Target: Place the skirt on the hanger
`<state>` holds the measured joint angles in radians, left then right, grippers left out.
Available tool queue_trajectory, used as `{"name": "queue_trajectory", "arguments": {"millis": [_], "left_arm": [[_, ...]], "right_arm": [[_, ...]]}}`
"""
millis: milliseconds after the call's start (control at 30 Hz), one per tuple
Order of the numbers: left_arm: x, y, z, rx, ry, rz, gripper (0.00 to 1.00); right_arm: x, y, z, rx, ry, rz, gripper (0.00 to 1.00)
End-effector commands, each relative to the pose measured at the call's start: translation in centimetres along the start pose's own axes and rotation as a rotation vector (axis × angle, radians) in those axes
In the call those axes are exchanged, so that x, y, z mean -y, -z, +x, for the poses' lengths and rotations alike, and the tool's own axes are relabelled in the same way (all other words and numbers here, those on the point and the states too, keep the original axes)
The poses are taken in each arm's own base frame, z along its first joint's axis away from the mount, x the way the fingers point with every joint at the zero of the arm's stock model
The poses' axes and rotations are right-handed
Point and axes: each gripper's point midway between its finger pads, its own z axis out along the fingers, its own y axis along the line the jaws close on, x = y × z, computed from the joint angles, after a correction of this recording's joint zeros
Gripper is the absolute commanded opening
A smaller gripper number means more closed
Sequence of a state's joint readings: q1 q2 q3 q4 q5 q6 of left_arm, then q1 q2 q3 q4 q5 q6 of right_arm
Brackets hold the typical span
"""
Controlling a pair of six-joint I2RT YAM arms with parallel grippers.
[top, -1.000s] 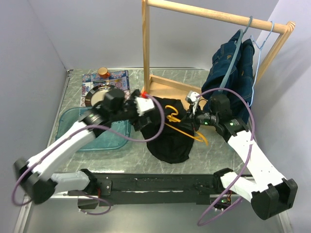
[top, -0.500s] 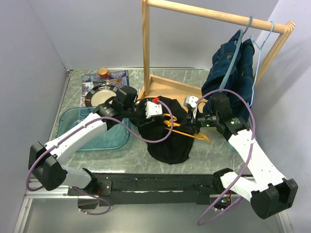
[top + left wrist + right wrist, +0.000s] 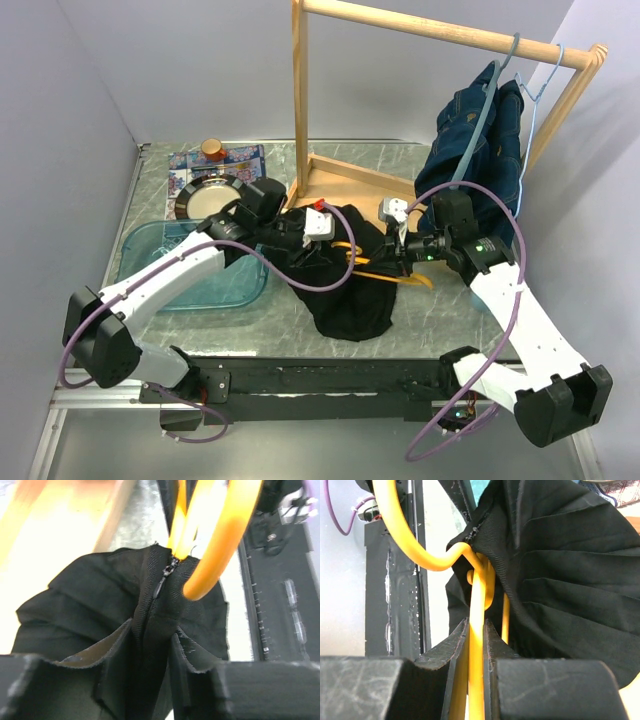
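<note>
Above the table (image 3: 250, 320) before the wooden rack (image 3: 300, 110), the black skirt (image 3: 350, 290) hangs bunched between our arms, the yellow hanger (image 3: 372, 264) poking from its waist. In the last second our left gripper (image 3: 318, 226) has swung in over it and gone from wide open to closing on the waistband beside the zipper (image 3: 161, 582), while our right gripper (image 3: 397, 246) stays clamped on the hanger's neck. Once both are held, we judge the waistband can be drawn along the hanger.

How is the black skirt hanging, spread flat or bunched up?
Bunched up: the black skirt hangs in crumpled folds, one edge between the left gripper's closing fingers.
</note>
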<state>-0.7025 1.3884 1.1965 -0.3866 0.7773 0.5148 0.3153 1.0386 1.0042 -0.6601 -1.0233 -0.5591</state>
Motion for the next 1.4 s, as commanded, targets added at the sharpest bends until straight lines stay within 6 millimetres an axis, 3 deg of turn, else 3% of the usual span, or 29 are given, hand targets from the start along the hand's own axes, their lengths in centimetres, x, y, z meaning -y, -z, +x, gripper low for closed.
{"name": "queue_trajectory", "arguments": {"millis": [0, 167, 367, 400, 433, 500, 533, 567, 633, 667, 767, 800, 833, 867, 933, 967, 1033, 1067, 1167, 1200, 1267, 1300, 1367], "left_arm": [[1.7, -0.1, -3.0, 0.117, -0.014, 0.077, 0.25], [2.4, -0.2, -1.0, 0.052, 0.058, 0.092, 0.01], [3.4, 0.9, -0.7, 0.068, 0.166, 0.032, 0.01], [3.4, 1.2, -0.9, 0.072, 0.188, 0.014, 0.01], [3.3, 1.9, -1.3, 0.077, 0.200, -0.026, 0.01], [3.8, 2.4, -1.1, 0.081, 0.276, -0.057, 0.01], [4.3, 3.3, -2.0, 0.109, 0.306, -0.074, 0.01], [4.6, 3.5, -1.2, 0.103, 0.339, -0.093, 0.01], [5.4, 4.5, -1.7, 0.134, 0.404, -0.117, 0.01], [5.6, 4.6, -0.8, 0.117, 0.442, -0.140, 0.01], [6.6, 5.4, 0.3, 0.119, 0.541, -0.183, 0.01], [6.8, 6.2, -0.3, 0.156, 0.535, -0.211, 0.01], [6.9, 6.5, -0.4, 0.175, 0.588, -0.230, 0.01], [7.1, 6.7, 0.0, 0.180, 0.617, -0.250, 0.01], [6.8, 8.2, -1.0, 0.254, 0.657, -0.327, 0.01], [6.8, 8.4, -0.7, 0.271, 0.679, -0.349, 0.01], [6.8, 9.9, -2.1, 0.365, 0.693, -0.385, 0.01], [6.9, 10.0, -1.8, 0.380, 0.706, -0.395, 0.01], [6.9, 11.3, -2.9, 0.465, 0.717, -0.429, 0.01], [6.8, 11.7, -3.3, 0.484, 0.715, -0.436, 0.01], [6.7, 12.0, -3.8, 0.505, 0.719, -0.444, 0.01], [6.6, 12.0, -4.0, 0.506, 0.721, -0.444, 0.01], [6.4, 12.2, -4.4, 0.515, 0.716, -0.447, 0.01]], "right_arm": [[-0.9, 0.5, -3.9, 0.096, 0.096, -0.057, 0.00], [-1.5, 1.0, -4.9, 0.104, 0.103, -0.073, 0.00], [-2.2, 1.0, -5.3, 0.108, 0.073, -0.113, 0.00], [-2.2, 1.1, -5.5, 0.107, 0.062, -0.109, 0.06], [-2.0, 1.2, -5.4, 0.092, 0.043, -0.093, 0.28], [-2.2, 2.0, -6.3, 0.080, 0.063, -0.068, 0.47], [-2.6, 2.5, -5.9, 0.051, 0.042, -0.055, 0.63], [-3.0, 3.0, -6.3, 0.047, 0.054, -0.048, 0.68], [-3.6, 4.3, -7.3, 0.046, 0.068, -0.014, 0.76], [-3.8, 5.2, -7.9, 0.055, 0.084, 0.032, 0.78], [-3.9, 7.4, -8.9, 0.087, 0.102, 0.173, 0.96], [-4.0, 7.6, -8.5, 0.089, 0.097, 0.192, 0.99], [-4.9, 8.0, -8.3, 0.099, 0.125, 0.205, 1.00], [-5.0, 7.6, -6.9, 0.083, 0.109, 0.189, 1.00], [-6.2, 7.0, -5.4, 0.090, 0.093, 0.141, 1.00], [-6.4, 6.0, -3.0, 0.067, 0.049, 0.097, 1.00], [-7.8, 5.0, -1.2, 0.084, 0.027, 0.004, 1.00], [-8.0, 4.1, 0.7, 0.069, -0.027, -0.034, 1.00], [-6.9, 2.3, 2.4, 0.027, -0.144, -0.029, 0.93], [-5.3, 1.7, 1.5, 0.058, -0.138, 0.024, 0.90], [-2.8, 0.9, 2.5, 0.040, -0.301, 0.144, 0.84], [-1.6, 0.5, 1.9, 0.066, -0.312, 0.181, 0.83], [-0.1, -0.5, 2.7, 0.052, -0.441, 0.238, 0.95]]}}
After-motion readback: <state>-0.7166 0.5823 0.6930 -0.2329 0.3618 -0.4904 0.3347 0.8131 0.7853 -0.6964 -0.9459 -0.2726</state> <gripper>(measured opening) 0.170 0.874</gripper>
